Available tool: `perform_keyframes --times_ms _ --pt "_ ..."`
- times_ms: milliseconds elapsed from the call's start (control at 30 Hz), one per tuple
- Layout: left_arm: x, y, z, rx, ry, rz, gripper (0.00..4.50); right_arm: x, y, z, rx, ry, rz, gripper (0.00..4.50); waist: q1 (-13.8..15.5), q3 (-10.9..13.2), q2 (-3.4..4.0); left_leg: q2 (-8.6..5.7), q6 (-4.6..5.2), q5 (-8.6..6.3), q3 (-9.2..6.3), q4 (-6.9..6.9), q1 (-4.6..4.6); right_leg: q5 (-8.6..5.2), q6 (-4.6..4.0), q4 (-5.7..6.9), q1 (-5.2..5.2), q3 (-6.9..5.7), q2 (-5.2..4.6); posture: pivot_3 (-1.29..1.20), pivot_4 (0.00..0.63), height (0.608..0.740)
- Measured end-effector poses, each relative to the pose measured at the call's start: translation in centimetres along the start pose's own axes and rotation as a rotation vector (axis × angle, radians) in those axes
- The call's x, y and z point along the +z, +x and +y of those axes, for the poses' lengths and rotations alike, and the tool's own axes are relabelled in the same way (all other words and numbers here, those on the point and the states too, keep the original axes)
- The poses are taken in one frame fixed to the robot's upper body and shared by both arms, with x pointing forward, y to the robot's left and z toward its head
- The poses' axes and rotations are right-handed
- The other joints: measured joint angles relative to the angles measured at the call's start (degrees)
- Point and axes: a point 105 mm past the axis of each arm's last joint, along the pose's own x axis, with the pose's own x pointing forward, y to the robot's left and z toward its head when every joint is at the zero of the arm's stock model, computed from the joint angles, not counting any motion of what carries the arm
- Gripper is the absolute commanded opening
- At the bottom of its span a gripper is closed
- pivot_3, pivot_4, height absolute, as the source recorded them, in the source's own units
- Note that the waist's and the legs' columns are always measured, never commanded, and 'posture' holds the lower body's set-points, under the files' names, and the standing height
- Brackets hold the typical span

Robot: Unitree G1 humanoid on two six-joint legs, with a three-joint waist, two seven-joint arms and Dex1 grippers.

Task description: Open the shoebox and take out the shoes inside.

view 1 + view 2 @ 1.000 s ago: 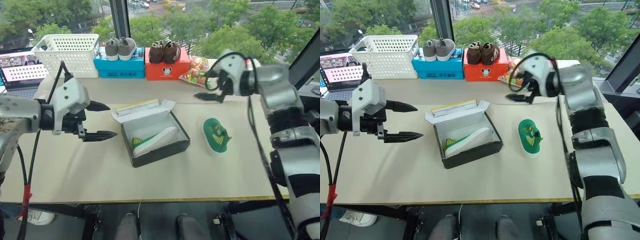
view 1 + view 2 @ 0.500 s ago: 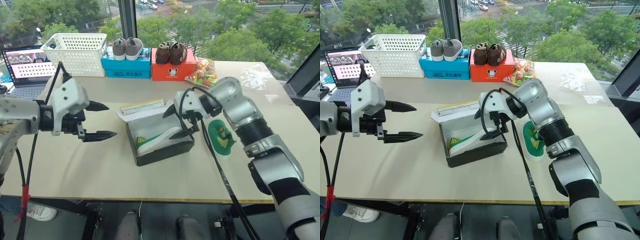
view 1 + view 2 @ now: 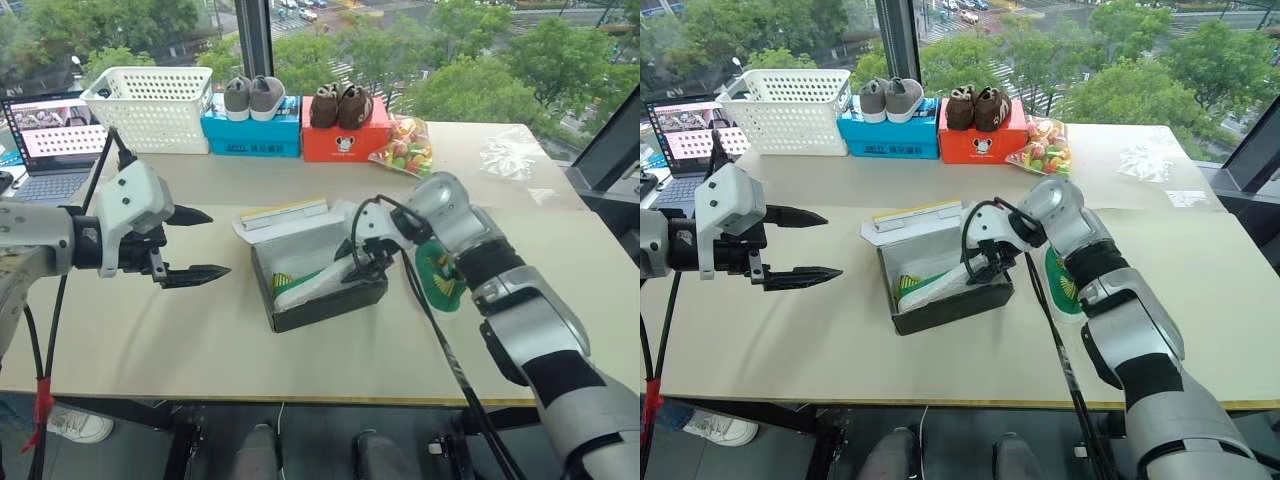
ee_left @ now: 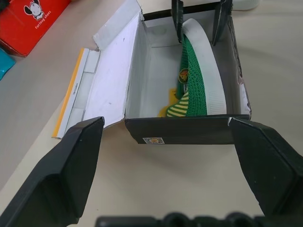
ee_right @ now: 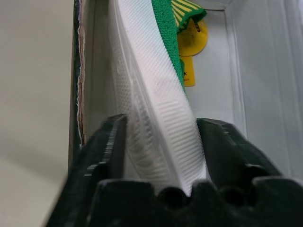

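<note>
Left gripper (image 3: 196,243) hangs over the desk's (image 3: 150,340) left half, jaws spread wide, nothing between them, pointed toward the shoebox.

Along the far edge, left to right: a laptop (image 3: 45,140), a white basket (image 3: 150,105), a blue box (image 3: 250,132) with a grey pair on top, a red-orange box (image 3: 346,138) with a brown pair on top, a bag of sweets (image 3: 405,150).

Shoebox (image 3: 325,300) sits mid-desk, lid (image 3: 285,215) folded back flat toward the far edge, white inside showing. One green shoe (image 4: 199,82) lies in it on its side, white sole toward the near wall.

Right gripper (image 3: 978,268) reaches down into the box's right end, jaws narrowed on either side of that shoe's sole; the fingers (image 5: 106,151) touch or nearly touch it.

The second green shoe (image 3: 440,275) lies on the desk just right of the box, partly behind the right arm.
</note>
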Motion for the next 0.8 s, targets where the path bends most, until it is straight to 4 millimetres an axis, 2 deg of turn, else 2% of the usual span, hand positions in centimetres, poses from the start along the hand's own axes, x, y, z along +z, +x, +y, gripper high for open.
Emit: perform_keyframes --times_ms 67,133,300,533,700,800 --pt "0.1 0.0 0.0 0.000 0.002 -0.001 4.50 0.2 0.2 0.0 0.004 -0.016 -0.001 0.73 -0.08 0.00 0.00 0.00 0.00 0.00 0.00 0.00 0.01 0.00 0.00 0.01 0.00 0.00 0.00 0.00 0.150 0.740" --pt "0.2 0.0 0.1 0.001 0.006 -0.004 4.50 0.3 0.3 -0.1 0.004 -0.024 -0.001 0.45 -0.08 0.00 0.00 0.00 0.00 0.00 0.00 0.00 0.01 0.00 0.00 0.02 0.00 0.00 0.00 0.00 0.150 0.740" --pt "0.6 -0.1 0.2 0.006 0.019 -0.012 4.50 1.3 0.5 -0.4 -0.017 -0.110 0.006 0.44 -0.09 0.00 0.00 0.00 0.00 0.00 0.00 -0.03 0.00 0.00 0.00 0.01 -0.02 0.00 0.00 0.00 0.150 0.740" --pt "0.6 0.0 0.2 0.002 0.018 -0.013 4.50 4.6 0.7 -1.5 -0.134 -0.403 -0.039 0.44 -0.07 0.00 0.00 0.00 -0.01 0.00 0.00 -0.03 0.01 0.00 0.00 0.01 -0.01 0.00 0.00 0.00 0.150 0.740" --pt "0.5 0.1 0.2 0.000 0.015 -0.018 4.50 5.7 0.7 -2.0 -0.224 -0.565 -0.033 0.44 0.06 0.00 0.00 0.00 -0.01 0.00 0.00 -0.03 0.00 0.00 0.00 0.01 -0.02 0.00 0.00 0.00 0.150 0.740" --pt "0.6 0.2 0.3 -0.002 0.018 -0.021 4.50 6.1 0.4 -3.0 -0.300 -0.644 0.007 0.44 0.00 0.00 0.00 0.00 -0.02 0.01 0.00 -0.03 0.01 0.00 -0.01 0.02 -0.03 0.00 0.00 0.00 0.150 0.740"
